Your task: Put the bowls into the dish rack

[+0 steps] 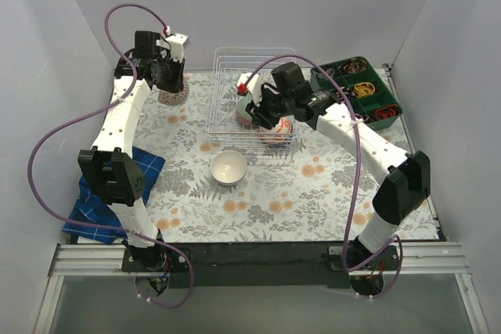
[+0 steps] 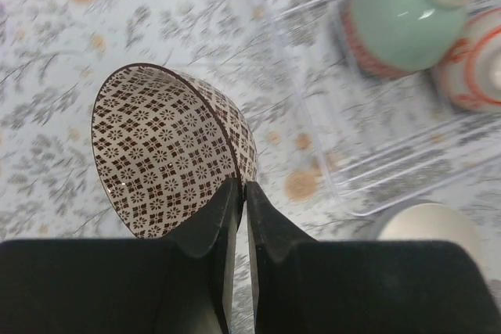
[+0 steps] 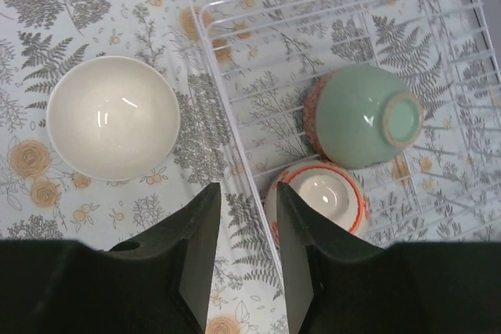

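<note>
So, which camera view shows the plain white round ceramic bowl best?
The right wrist view: the plain white round ceramic bowl is whole, upright, on the table outside the wire dish rack. The top view shows it small; the left wrist view shows only an edge.

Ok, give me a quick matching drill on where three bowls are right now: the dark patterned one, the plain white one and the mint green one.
Things:
1. dark patterned bowl
2. white bowl
3. mint green bowl

Places:
A. on the table, outside the dish rack
B. tipped on its side inside the dish rack
C. gripped at the rim by the left end effector

Pairs: 1-C, 2-A, 3-B
</note>
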### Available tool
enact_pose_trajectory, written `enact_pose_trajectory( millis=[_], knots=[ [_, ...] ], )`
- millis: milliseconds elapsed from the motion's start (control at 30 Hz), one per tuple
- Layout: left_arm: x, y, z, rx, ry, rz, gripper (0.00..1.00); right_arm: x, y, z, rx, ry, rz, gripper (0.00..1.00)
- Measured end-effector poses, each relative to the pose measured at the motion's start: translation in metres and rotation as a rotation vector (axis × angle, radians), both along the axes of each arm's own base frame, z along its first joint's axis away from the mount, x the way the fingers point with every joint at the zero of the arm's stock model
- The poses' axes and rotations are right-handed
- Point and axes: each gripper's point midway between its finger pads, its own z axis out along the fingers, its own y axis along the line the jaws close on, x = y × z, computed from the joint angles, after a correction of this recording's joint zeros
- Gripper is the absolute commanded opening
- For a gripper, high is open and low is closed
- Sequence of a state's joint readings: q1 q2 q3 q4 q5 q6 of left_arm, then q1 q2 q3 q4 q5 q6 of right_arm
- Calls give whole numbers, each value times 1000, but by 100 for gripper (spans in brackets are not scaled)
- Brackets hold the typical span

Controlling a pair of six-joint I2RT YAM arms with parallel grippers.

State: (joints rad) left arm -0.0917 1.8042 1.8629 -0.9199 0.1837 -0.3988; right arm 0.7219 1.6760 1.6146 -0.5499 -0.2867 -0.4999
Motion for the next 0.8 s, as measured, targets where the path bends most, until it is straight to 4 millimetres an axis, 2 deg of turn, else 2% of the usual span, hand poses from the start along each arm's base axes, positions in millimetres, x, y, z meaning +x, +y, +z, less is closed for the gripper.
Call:
enact_pose_trajectory(
  millis=[33, 133, 200, 400, 467, 667, 767, 800],
  knots=[
    [0, -10, 13, -37, -22, -22, 0, 7, -7, 1, 5, 6, -28, 43],
    [-6, -44, 33, -138, -38, -95, 0, 24, -25, 1, 21, 33, -102, 43],
    [-13, -71, 39, -207, -23, -152, 0, 33, -35, 1, 35, 48, -145, 43],
    [-25, -135, 50, -399, 37, -304, 0, 59, -60, 3, 86, 90, -244, 43],
    [-30, -149, 52, -475, 67, -353, 0, 67, -66, 0, 103, 120, -272, 43],
    [-44, -173, 53, -652, 167, -436, 0, 85, -82, -13, 127, 192, -339, 43],
    [-51, -183, 43, -750, 231, -455, 0, 86, -82, -18, 125, 208, -340, 43],
    [-55, -184, 34, -784, 260, -447, 0, 85, -81, -19, 125, 213, -336, 42]
  ],
)
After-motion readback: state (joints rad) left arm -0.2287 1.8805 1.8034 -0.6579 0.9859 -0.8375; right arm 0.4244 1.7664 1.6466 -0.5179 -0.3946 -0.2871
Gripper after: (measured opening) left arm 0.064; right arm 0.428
